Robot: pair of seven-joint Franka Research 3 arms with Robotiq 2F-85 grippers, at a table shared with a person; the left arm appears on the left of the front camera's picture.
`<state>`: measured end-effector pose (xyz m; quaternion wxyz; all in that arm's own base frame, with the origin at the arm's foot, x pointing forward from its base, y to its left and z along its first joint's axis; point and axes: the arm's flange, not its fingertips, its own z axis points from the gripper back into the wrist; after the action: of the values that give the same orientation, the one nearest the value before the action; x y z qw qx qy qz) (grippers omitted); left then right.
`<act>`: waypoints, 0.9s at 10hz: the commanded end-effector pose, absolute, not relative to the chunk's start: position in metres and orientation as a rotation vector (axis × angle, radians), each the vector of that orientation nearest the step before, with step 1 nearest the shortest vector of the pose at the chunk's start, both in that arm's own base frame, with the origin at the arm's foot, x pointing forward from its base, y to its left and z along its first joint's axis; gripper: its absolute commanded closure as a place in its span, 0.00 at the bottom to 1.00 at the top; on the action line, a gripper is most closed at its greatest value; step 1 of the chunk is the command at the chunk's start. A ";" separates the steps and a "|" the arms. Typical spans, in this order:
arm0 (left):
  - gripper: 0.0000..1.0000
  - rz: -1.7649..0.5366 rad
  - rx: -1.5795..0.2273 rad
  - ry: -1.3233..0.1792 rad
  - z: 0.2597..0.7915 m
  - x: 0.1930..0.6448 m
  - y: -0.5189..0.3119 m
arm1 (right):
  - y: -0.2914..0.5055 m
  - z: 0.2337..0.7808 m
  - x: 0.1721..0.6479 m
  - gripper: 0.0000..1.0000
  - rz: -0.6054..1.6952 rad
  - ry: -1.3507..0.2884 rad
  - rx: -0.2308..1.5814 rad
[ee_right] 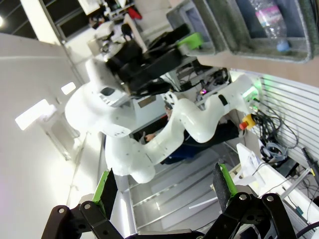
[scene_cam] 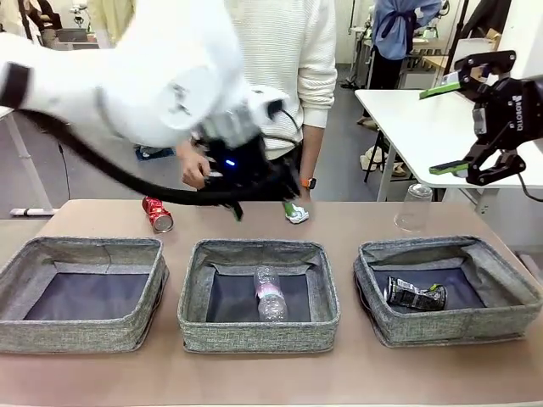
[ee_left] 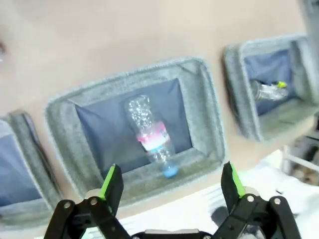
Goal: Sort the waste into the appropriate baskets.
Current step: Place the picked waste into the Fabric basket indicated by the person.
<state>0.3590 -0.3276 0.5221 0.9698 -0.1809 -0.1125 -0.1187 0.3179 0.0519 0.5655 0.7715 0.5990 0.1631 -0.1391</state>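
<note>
**A:** Grey woven-fabric middle basket has the clear plastic bottle with pink label lying flat inside. Left fingers are spread wide and empty, hanging above it. Right fingers are also wide and empty, high up and well to its right.

**B:** What's loose on the tabletop?

**A:** Red soda can lies on its side beyond the basket's far-left corner. Small crumpled white piece sits just beyond its far-right corner. Clear plastic cup is upside down, farther right. Crushed dark can is in the basket to its right.

**B:** Risks?

**A:** White left arm is motion-blurred over that far side, with the person's hand close behind it, so contact is possible. A low sweep could clip the can, and it would likely roll. The cup is thin and may skid or buckle under a pinch.
</note>
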 end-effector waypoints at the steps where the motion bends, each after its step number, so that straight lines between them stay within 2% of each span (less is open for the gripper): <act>1: 0.00 -0.315 -0.607 -0.203 0.523 0.345 -0.215 | 0.053 0.567 0.320 0.00 -0.278 0.343 1.326; 3: 0.00 -0.301 -0.852 -0.145 0.518 0.360 -0.116 | 0.053 0.567 0.320 0.00 -0.278 0.343 1.326; 4: 0.00 -0.327 -0.989 -0.082 0.516 0.361 -0.072 | 0.053 0.567 0.320 0.00 -0.278 0.343 1.326; 6: 0.00 -0.345 -1.141 0.081 0.513 0.349 -0.028 | 0.053 0.567 0.320 0.00 -0.278 0.343 1.326; 7: 0.00 -0.316 -1.271 0.088 0.507 0.346 -0.012 | 0.053 0.567 0.320 0.00 -0.278 0.343 1.326; 9: 0.00 -0.221 -1.523 -0.034 0.481 0.338 -0.003 | 0.053 0.567 0.320 0.00 -0.278 0.343 1.326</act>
<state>0.3339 0.0105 0.4919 0.7498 -0.6492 0.0217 -0.1260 0.3181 0.0518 0.5653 0.7716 0.5989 0.1633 -0.1392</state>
